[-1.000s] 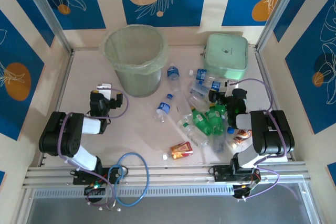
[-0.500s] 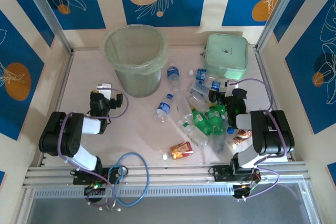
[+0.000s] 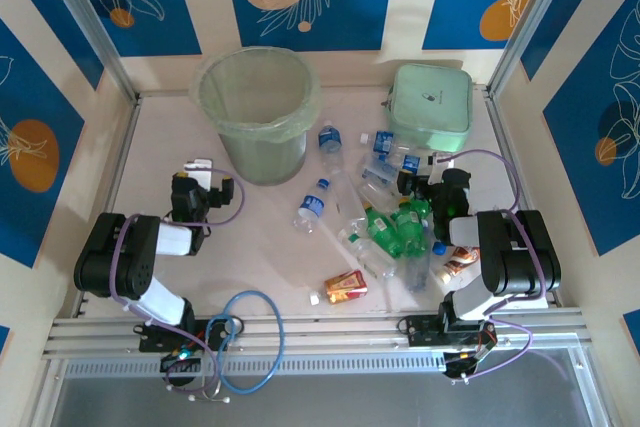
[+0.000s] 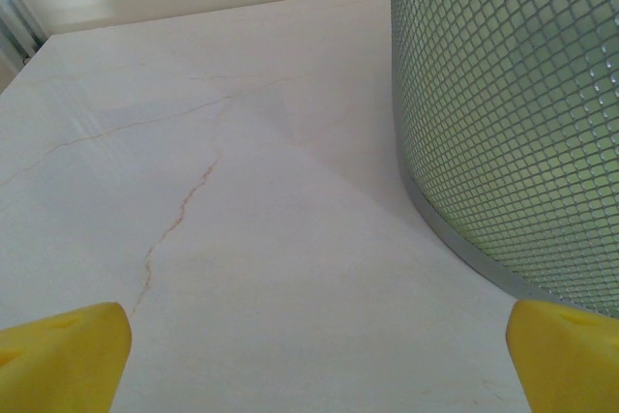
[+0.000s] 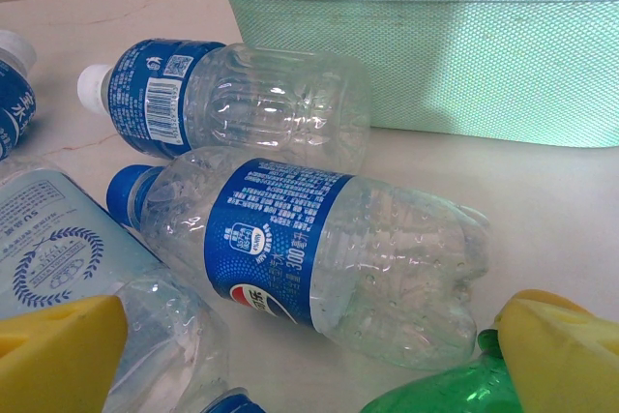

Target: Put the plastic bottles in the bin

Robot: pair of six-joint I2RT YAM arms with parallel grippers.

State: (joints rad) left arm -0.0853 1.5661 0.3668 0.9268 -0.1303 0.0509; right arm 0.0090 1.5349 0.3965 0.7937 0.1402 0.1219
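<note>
Crouching low, left arm (image 3: 130, 257) faces bin (image 3: 255, 112), right arm (image 3: 505, 259) faces plastic bottles (image 3: 395, 229), both jaws gaping.

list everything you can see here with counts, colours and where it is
bin: one, pale green, far left
plastic bottles: about a dozen, clear with blue labels or green, lying right of centre
case: one, mint green, far right
plastic bottle: one, with red-orange label, near front centre
cable: one, blue, looped by the left base
left fingers: yellow, open, beside the bin
right fingers: yellow, open, over the bottles
</note>
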